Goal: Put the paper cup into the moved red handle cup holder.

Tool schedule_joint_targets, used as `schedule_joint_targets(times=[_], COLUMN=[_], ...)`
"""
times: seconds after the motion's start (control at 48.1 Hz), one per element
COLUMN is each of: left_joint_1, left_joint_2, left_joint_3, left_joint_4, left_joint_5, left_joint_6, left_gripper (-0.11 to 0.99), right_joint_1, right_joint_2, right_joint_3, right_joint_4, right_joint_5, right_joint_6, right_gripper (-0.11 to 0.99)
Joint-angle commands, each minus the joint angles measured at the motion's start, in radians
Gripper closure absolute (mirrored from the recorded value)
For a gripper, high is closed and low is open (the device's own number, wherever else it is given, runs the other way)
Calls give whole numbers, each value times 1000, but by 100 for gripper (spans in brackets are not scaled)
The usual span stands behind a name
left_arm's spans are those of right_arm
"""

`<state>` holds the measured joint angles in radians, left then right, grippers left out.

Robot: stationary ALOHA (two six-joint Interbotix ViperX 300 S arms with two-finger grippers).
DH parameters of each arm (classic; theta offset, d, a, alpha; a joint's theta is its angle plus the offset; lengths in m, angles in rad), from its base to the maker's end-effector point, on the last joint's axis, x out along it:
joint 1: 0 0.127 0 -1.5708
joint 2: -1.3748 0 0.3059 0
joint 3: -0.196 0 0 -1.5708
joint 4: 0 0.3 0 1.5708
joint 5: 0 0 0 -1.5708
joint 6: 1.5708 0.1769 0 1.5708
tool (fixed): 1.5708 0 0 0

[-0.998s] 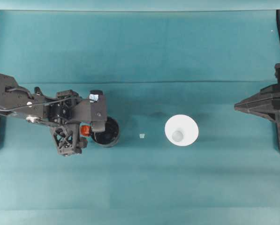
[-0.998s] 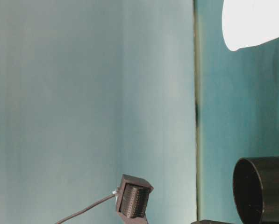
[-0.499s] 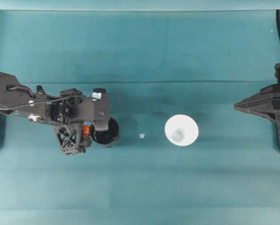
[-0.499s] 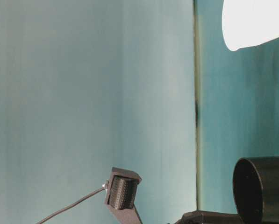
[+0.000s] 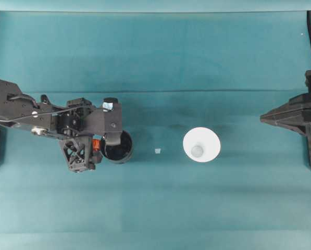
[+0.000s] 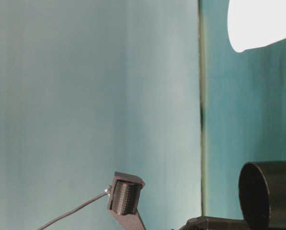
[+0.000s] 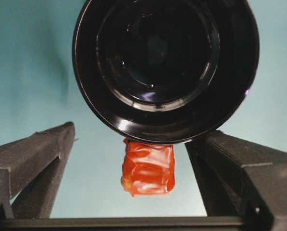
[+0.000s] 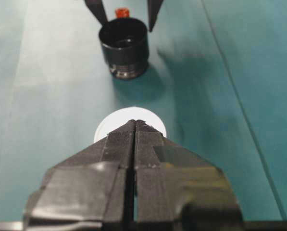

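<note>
- My left gripper (image 7: 148, 159) stands spread wide, its fingers either side of the holder's (image 5: 117, 146) red tab, gripping nothing.
- My right gripper (image 8: 134, 124) is pressed closed, empty, the cup (image 5: 201, 145) just ahead.

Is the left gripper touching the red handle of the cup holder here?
Apart. In the left wrist view the fingers of the left gripper flank the red handle with teal cloth showing on both sides.
</note>
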<state>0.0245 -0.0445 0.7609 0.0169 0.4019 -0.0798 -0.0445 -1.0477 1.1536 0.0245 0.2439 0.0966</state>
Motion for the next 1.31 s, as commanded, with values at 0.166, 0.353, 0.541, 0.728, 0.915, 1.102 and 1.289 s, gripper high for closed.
schedule_joint_targets(times=[0.166, 0.353, 0.541, 0.728, 0.915, 1.102, 1.289], left_joint_1=[-3, -8, -8, -8, -8, -9, -6], left_joint_2=[-14, -14, -12, -14, -14, -63, -143], left_joint_3=[-11, -12, -12, -9, -12, -32, -97], left_joint_4=[3, 3, 3, 2, 3, 3, 3], left_joint_5=[5, 5, 6, 6, 6, 9, 132], left_joint_6=[9, 31, 41, 43, 43, 38, 44], left_gripper=[10, 59, 59, 59, 59, 59, 59], right_joint_1=[-3, -3, -3, -3, -3, -3, -3], right_joint_2=[14, 14, 14, 14, 14, 14, 14], right_joint_3=[-25, -25, -25, -25, -25, -25, -25], right_joint_4=[3, 3, 3, 3, 3, 3, 3], right_joint_5=[-5, -5, -5, -5, -5, -5, -5], right_joint_6=[9, 11, 11, 11, 11, 11, 11], right_gripper=[98, 98, 98, 98, 98, 98, 98])
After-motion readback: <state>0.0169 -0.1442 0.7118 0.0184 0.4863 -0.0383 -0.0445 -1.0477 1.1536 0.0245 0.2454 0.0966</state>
